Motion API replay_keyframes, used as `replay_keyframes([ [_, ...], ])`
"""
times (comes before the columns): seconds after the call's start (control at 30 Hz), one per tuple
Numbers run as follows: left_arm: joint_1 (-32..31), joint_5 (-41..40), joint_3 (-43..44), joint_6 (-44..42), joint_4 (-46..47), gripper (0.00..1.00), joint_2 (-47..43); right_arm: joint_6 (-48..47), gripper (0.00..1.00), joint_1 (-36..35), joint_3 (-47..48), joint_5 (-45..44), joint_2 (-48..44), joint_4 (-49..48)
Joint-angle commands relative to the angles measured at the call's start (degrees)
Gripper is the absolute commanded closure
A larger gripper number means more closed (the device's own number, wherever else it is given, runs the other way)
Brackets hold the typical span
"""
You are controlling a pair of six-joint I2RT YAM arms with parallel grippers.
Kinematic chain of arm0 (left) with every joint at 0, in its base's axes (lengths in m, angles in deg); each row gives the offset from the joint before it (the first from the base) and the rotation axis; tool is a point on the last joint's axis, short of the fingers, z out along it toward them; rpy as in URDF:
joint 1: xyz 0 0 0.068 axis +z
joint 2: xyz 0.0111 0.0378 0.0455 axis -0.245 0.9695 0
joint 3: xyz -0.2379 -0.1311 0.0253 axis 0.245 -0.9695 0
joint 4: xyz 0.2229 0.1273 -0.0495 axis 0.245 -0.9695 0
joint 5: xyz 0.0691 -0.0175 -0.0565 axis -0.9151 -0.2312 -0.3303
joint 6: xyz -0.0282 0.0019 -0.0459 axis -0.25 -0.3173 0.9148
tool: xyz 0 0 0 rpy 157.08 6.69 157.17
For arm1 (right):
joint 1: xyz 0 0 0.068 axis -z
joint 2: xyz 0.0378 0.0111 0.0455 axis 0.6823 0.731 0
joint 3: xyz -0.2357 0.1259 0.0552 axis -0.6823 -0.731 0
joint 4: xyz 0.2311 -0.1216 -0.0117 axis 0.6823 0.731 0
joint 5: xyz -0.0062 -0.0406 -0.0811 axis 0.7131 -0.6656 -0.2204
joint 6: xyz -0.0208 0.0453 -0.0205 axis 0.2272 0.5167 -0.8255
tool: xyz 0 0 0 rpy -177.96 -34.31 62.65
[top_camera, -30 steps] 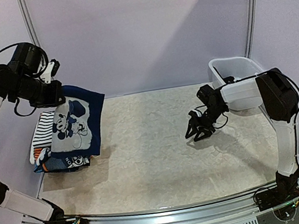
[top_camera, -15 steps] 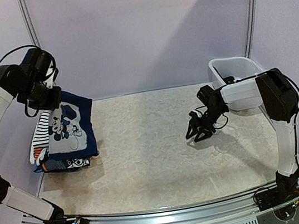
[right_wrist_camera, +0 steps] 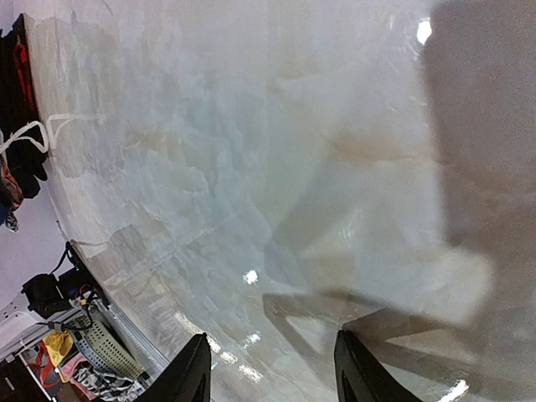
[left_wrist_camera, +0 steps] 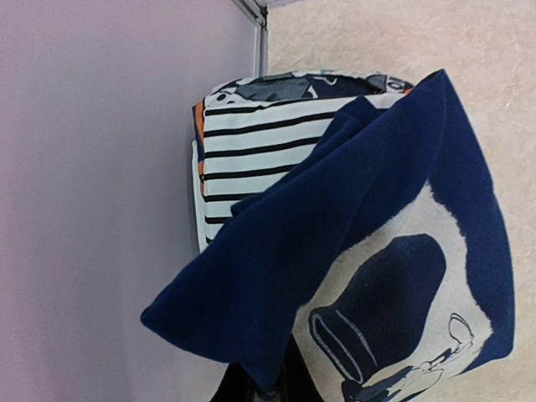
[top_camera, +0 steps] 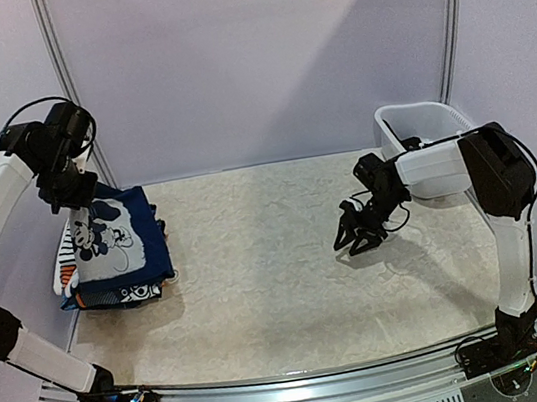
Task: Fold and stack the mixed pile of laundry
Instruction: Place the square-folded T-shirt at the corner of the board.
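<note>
Top view: pile [top_camera: 110, 293] stacked at table's [top_camera: 282, 290] left edge.
Left gripper [top_camera: 74, 195]: clamped on cartoon cloth [top_camera: 113, 239], which drapes over pile.
Right gripper [top_camera: 360, 236]: fingers apart, empty, near tub [top_camera: 426, 137].

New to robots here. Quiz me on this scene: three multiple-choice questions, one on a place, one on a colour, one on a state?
1. Where does the white tub stand? A far right corner; B near left corner; C centre.
2. The striped garment is: A red and yellow; B black and white; C green.
3. The left tool is: A open over bare table; B inside the tub; C shut on the cartoon-print garment.
Answers: A, the top view shows it there; B, the left wrist view shows those stripes; C, the cloth hangs from it.
</note>
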Motion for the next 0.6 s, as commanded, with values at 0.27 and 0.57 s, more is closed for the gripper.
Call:
replay_keyframes([
  [0.27, 8.8, -2.6, -2.5, -10.9, 2.9, 1.00, 5.4, 0.6, 0.49, -0.5, 1.6, -0.6, 2.4, 0.4],
  [0.57, 12.1, -2.1, -0.2, -14.8, 9.0, 1.00, 11.2, 1.0, 0.49, -0.5, 3.3, -0.3, 3.9, 1.0],
])
